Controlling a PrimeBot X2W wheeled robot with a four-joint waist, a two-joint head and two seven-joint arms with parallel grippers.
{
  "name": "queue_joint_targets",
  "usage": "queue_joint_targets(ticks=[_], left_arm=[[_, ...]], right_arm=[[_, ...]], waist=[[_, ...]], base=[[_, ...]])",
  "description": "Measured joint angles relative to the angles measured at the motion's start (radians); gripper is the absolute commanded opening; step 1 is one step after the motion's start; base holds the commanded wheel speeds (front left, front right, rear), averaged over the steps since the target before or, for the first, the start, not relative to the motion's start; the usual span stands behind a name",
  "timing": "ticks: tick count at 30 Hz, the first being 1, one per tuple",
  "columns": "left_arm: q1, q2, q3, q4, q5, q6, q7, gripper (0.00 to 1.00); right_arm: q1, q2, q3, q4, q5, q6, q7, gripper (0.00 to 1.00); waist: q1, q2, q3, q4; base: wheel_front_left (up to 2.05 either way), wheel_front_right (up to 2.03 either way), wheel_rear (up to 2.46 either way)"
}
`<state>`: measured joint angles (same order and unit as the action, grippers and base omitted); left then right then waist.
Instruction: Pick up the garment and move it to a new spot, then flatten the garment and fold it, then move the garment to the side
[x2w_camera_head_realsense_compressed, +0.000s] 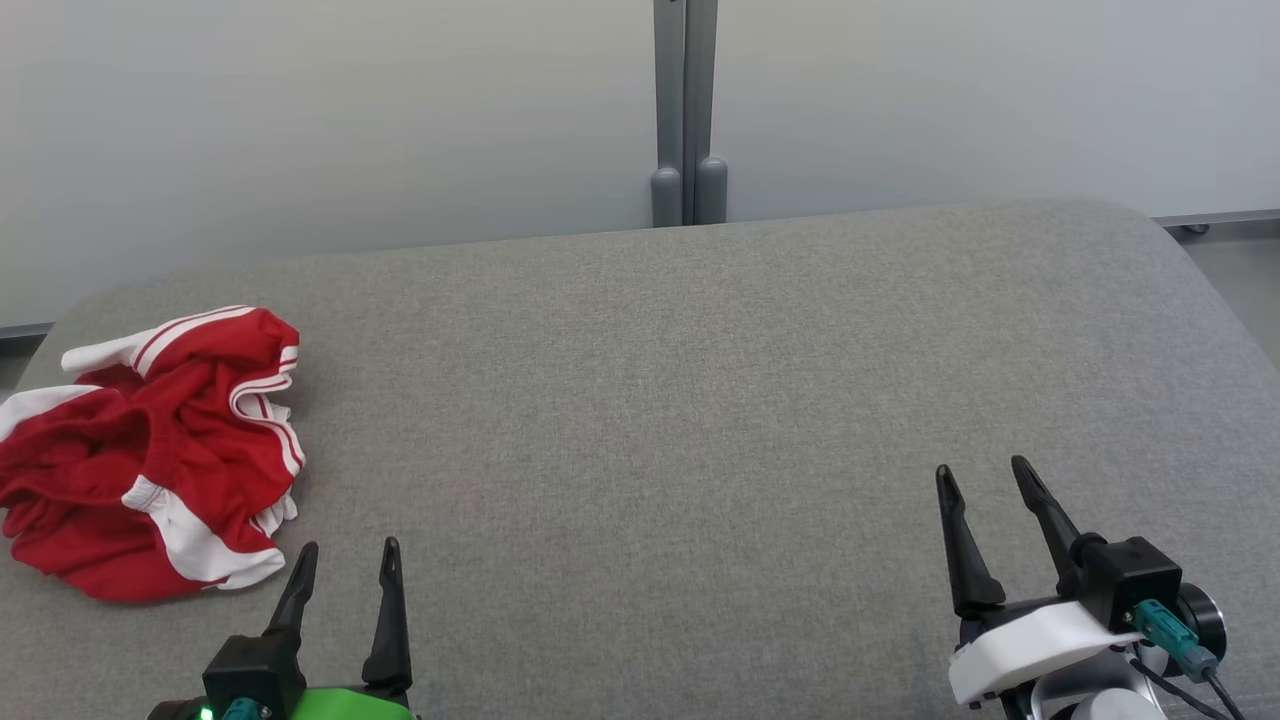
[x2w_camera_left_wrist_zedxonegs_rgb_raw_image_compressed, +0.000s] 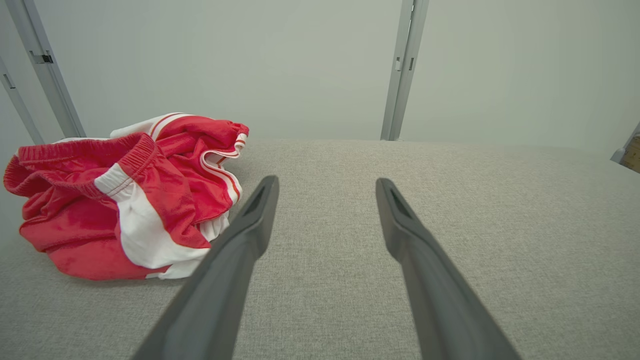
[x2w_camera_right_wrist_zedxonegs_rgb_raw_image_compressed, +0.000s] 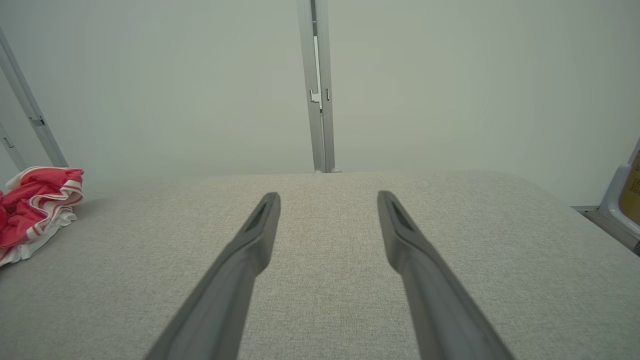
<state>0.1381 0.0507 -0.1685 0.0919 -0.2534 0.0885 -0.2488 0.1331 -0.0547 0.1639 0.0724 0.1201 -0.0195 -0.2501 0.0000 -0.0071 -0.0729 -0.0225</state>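
Head view: the red and white garment (x2w_camera_head_realsense_compressed: 150, 450) lies in a crumpled heap at the far left of the grey counter (x2w_camera_head_realsense_compressed: 680, 400), close to the left edge. It looks like a pair of shorts, all bunched up.

The left pincer (x2w_camera_head_realsense_compressed: 349, 546) is just beside the heap, a little to its right, and is not touching it. Its two fingers are spread wide and hold nothing. The right pincer (x2w_camera_head_realsense_compressed: 982, 466) is well apart from the garment, over on the other side of the counter. It is wide open too, with nothing in it.

I think the job is at the very start. The garment is not lifted, not flat and not folded. Every step is left to do: grab it, carry it to a new spot, smooth it out, fold it, and then move it to the side. The big bare middle of the counter looks like a good new spot. The left pincer is the near one, so it looks best placed for the first grab.
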Motion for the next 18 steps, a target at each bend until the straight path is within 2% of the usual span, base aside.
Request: queue_joint_targets(ticks=[18], left_arm=[[0.0,0.0,0.0,0.019,0.003,0.0,0.0,1.0]], right_arm=[[0.0,0.0,-0.008,0.005,0.0,0.0,0.0,1.0]], waist=[[0.0,0.0,0.002,0.002]], base=[[0.0,0.0,0.0]])
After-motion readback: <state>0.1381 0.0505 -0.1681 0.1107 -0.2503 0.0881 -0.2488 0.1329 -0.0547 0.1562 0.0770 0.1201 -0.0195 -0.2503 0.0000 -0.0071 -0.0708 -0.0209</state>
